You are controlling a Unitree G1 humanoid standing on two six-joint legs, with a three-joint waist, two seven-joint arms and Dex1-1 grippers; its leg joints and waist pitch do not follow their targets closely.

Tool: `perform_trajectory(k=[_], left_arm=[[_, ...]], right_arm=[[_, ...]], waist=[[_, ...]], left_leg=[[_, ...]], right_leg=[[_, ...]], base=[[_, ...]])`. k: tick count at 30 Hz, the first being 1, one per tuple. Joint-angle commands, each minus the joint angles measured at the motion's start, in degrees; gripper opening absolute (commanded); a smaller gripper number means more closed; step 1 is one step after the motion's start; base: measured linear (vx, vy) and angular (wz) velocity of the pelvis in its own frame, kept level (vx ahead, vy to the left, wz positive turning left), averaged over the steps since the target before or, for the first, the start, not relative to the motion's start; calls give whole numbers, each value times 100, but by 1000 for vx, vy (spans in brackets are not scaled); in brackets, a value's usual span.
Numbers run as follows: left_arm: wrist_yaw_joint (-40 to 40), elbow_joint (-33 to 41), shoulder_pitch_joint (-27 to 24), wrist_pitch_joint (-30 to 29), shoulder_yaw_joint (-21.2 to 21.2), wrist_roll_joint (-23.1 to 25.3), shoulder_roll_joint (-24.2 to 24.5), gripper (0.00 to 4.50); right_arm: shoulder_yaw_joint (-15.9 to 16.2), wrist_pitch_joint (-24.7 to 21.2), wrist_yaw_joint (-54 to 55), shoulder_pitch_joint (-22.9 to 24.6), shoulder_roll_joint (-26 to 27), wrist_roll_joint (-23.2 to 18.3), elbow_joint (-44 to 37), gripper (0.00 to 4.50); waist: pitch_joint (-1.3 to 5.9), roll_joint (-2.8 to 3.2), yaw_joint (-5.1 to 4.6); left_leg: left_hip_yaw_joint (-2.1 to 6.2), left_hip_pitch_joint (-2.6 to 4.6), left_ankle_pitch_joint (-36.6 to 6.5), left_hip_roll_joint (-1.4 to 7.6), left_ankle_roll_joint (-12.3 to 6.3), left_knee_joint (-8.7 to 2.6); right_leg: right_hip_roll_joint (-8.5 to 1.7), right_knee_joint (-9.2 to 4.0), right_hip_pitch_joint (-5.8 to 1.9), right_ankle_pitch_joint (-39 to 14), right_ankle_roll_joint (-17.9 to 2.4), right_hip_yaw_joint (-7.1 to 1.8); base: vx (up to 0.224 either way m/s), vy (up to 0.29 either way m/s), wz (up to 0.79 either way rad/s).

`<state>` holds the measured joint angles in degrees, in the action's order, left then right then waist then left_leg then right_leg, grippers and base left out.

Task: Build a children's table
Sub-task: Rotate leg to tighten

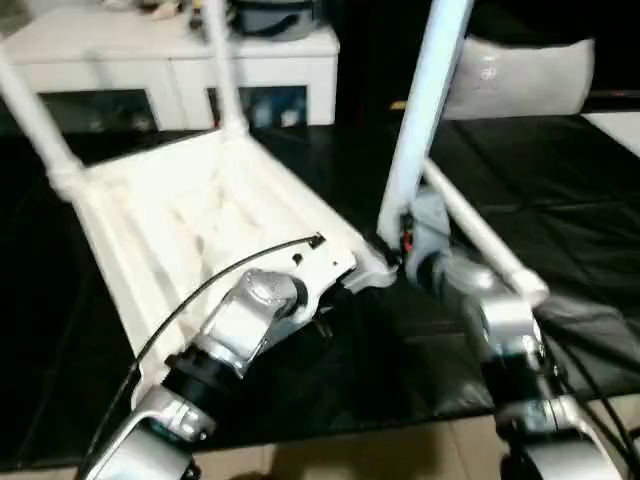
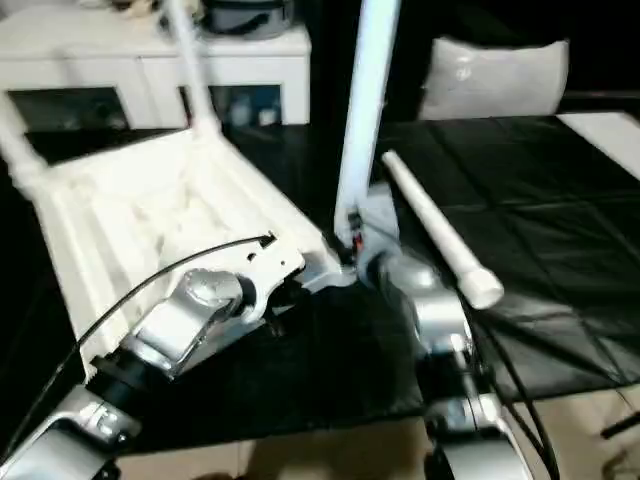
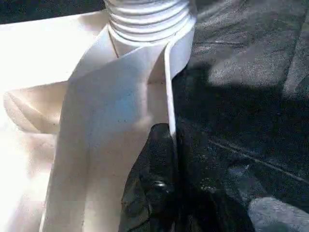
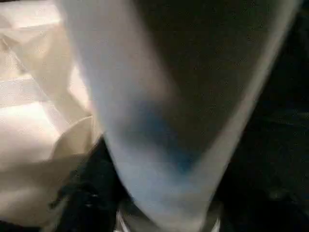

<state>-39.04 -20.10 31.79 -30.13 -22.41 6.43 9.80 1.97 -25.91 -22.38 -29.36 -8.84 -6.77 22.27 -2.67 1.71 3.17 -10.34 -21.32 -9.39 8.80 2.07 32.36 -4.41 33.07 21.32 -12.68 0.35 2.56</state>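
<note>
Children's table (image 1: 200, 215): white, upside down, ribbed underside up, centre-left of frame, resting on the black-covered table (image 1: 560, 190). Two legs stand in its far corner sockets, upper left (image 1: 30, 115) and upper centre (image 1: 222, 70). Third leg (image 1: 425, 110): near upright, upper centre-right, its base at the near right corner socket. Fourth leg (image 1: 480, 235): lying loose on the black cover, right of centre. Left arm (image 1: 215, 345): silver, lower left, reaching to the top's near edge. Right arm (image 1: 500, 340): lower right, at the upright leg's base. White cabinet (image 1: 180, 70): top left background.
</note>
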Motion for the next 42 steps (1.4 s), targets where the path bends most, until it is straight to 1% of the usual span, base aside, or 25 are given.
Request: perform_trajectory(k=[1, 2, 3, 4, 5, 6, 7, 8, 9, 10, 11, 12, 15, 16, 17, 18, 19, 21, 25, 27, 31, 33, 36, 38, 42], left_arm=[[-92, 12, 142, 308, 74, 43, 180, 0], [-135, -46, 160, 354, 98, 19, 214, 0], [-183, -111, 179, 411, 119, -5, 255, 0], [-202, -138, 187, 436, 125, -13, 273, 0], [-262, -186, 202, 502, 115, -12, 323, 0], [-373, -251, 223, 606, 95, -10, 405, 0], [-403, -265, 228, 632, 91, -11, 425, 0], [-486, -298, 245, 688, 80, -13, 482, 0], [-563, -327, 257, 750, 64, -17, 544, 0], [-678, -369, 268, 858, 27, -12, 631, 0], [-739, -386, 270, 915, 8, -8, 671, 0], [-865, -397, 266, 1042, -27, -8, 748, 0], [-1274, -434, 239, 1667, -138, -44, 968, 0], [-1334, -433, 232, 1767, -159, -45, 1000, 0], [-1420, -426, 222, 1859, -180, -60, 1036, 0], [-1721, -382, 188, 2126, -237, -134, 1151, 0], [-1774, -373, 184, 2174, -243, -150, 1168, 0], [-1935, -358, 190, 2259, -273, -181, 1213, 0], [-2425, -265, 203, 2541, -525, -87, 1448, 0], [-2603, -192, 200, 2592, -564, -125, 1480, 0], [-2786, -128, 222, 2656, -603, -161, 1472, 0], [-2820, -96, 230, 2657, -620, -163, 1469, 0], [-2865, -87, 237, 2672, -633, -179, 1453, 0], [-2905, -97, 241, 2695, -640, -173, 1454, 0], [-2940, -127, 247, 2700, -643, -144, 1441, 0]], right_arm=[[152, -5, -478, 281, -253, -17, 105, 304], [165, 59, -690, 347, -359, -72, -30, 311], [179, 114, -926, 423, -481, -133, -182, 329], [186, 138, -1027, 455, -533, -156, -242, 329], [182, 179, -1191, 510, -638, -200, -342, 338], [162, 230, -1440, 591, -804, -275, -476, 345], [155, 239, -1503, 612, -846, -295, -509, 359], [141, 278, -1677, 660, -964, -345, -591, 359], [126, 338, -1885, 716, -1087, -409, -687, 373], [100, 378, -2105, 779, -1240, -483, -812, 373], [91, 419, -2204, 804, -1310, -510, -856, 390], [65, 501, -2380, 843, -1426, -567, -924, 390], [-22, 786, -2861, 867, -1748, -668, -950, 416], [-30, 817, -2922, 862, -1787, -679, -951, 416], [-36, 844, -2994, 851, -1835, -689, -951, 433], [-10, 930, -3371, 820, -2044, -762, -992, 440], [8, 951, -3477, 818, -2093, -783, -1009, 446], [111, 1062, -3751, 801, -2233, -779, -1036, 446], [469, 1389, -4289, 702, -2434, -594, -898, 446], [619, 1559, -4436, 617, -2412, -502, -744, 446], [746, 1738, -4564, 411, -2237, -408, -389, 446], [799, 1806, -4581, 316, -2166, -350, -228, 446], [899, 1975, -4761, 250, -2142, -367, -71, 421], [933, 1997, -4871, 223, -2119, -414, 1, 410], [1018, 1932, -5124, 159, -2080, -433, 134, 378]], waist=[[255, 3, 32], [268, -3, 51], [299, -13, 91], [316, -25, 118], [323, -35, 134], [330, -32, 146], [361, -25, 188], [380, 27, 203], [388, -11, 212], [400, -15, 223], [403, -16, 229], [410, 11, 233], [401, 5, 232], [389, 22, 241], [388, 18, 236], [382, 23, 250], [389, 29, 271], [382, 36, 309], [377, 39, 378], [372, 21, 387], [355, 29, 433], [362, 26, 450], [376, 29, 470], [382, 23, 467], [398, 24, 475]], left_leg=[[250, 135, -2687, 429, 219, -506], [236, 129, -2591, 429, 185, -497], [205, 125, -2284, 440, 99, -471], [178, 106, -2015, 443, -23, -438], [170, 59, -1782, 436, -136, -423], [164, 39, -1680, 431, -176, -409], [154, 28, -1406, 434, -244, -378], [154, 25, -1243, 437, -269, -356], [135, -3, -875, 426, -416, -315], [136, -11, -784, 423, -469, -294], [136, -18, -713, 426, -528, -287], [139, -21, -613, 429, -624, -269], [126, 1, -741, 440, -690, -258], [125, 15, -846, 450, -667, -267], [122, 16, -880, 456, -638, -269], [129, 25, -963, 460, -598, -279], [118, 48, -1042, 481, -548, -275], [111, 52, -1065, 490, -520, -276], [109, 57, -1220, 499, -451, -278], [106, 50, -1281, 500, -404, -279], [108, 67, -1558, 505, -237, -290], [105, 73, -1568, 504, -199, -289], [90, 74, -1542, 508, -185, -283], [93, 49, -1465, 503, -210, -280], [78, 39, -1302, 496, -329, -246]], right_leg=[[-458, -496, -12, -1974, -776, -255], [-454, -487, -30, -1848, -794, -252], [-452, -456, -51, -1445, -873, -266], [-451, -427, -63, -1115, -986, -270], [-440, -401, -93, -994, -1057, -255], [-445, -384, -103, -937, -1086, -253], [-458, -355, -128, -681, -1137, -245], [-455, -318, -130, -449, -1180, -244], [-429, -261, -153, 167, -1322, -220], [-435, -237, -170, 317, -1355, -214], [-438, -225, -179, 427, -1373, -212], [-443, -203, -177, 572, -1425, -203], [-438, -222, -171, 377, -1508, -192], [-432, -241, -157, 176, -1521, -189], [-430, -241, -159, 106, -1521, -190], [-429, -254, -154, -55, -1525, -182], [-428, -246, -145, -121, -1534, -186], [-418, -236, -129, -129, -1549, -183], [-437, -223, -108, -274, -1539, -179], [-454, -221, -104, -378, -1528, -188], [-464, -245, -69, -836, -1483, -203], [-459, -237, -67, -821, -1480, -205], [-448, -217, -69, -709, -1465, -196], [-450, -194, -87, -591, -1456, -191], [-444, -171, -90, -350, -1516, -186]], base=[[0, 0, 0], [0, 0, 0], [0, 0, 0], [0, 0, 0], [0, 0, 0], [0, 0, 0], [0, 0, 0], [0, 0, 0], [0, 0, 0], [0, 0, 0], [0, 0, 0], [0, 0, 0], [0, 0, 0], [0, 0, 0], [0, 0, 0], [0, 0, 0], [0, 0, 0], [0, 0, 0], [0, 0, 0], [0, 0, 0], [0, 0, 0], [0, 0, 0], [0, 0, 0], [0, 0, 0], [0, 0, 0]])
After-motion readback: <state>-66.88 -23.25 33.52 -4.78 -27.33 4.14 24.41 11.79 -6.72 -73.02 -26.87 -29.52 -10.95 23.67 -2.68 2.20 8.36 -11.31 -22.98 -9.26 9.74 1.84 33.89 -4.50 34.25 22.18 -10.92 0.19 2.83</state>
